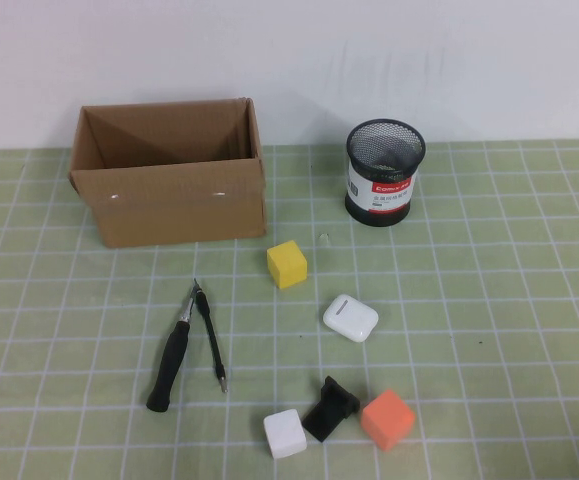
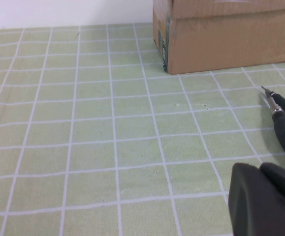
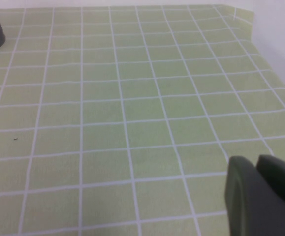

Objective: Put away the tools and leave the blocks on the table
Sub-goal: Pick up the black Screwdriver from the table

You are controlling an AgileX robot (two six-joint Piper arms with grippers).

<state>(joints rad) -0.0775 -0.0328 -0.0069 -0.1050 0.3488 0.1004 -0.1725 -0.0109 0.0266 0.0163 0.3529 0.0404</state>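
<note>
Both clenched pincers, left pincer point(image 2: 265, 201) and right pincer point(image 3: 263, 196), wait well above the surface point(image 1: 489, 300), because the screwdriver point(image 1: 174, 355) and rod point(image 1: 212, 345) lie untouched before the box point(image 1: 169, 205).

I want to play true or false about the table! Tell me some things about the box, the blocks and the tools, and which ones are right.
1. The cardboard box is open at the top. True.
2. The yellow block sits inside the mesh cup. False: it rests on the table, between the box and the white rounded case.
3. The screwdriver and the thin black rod lie side by side on the table. True.
4. The orange block is stacked on the white block. False: both sit on the table, with a small black piece between them.
5. The left gripper holds the screwdriver. False: it is shut and empty, near the handle. The right gripper is shut over bare mat.
</note>
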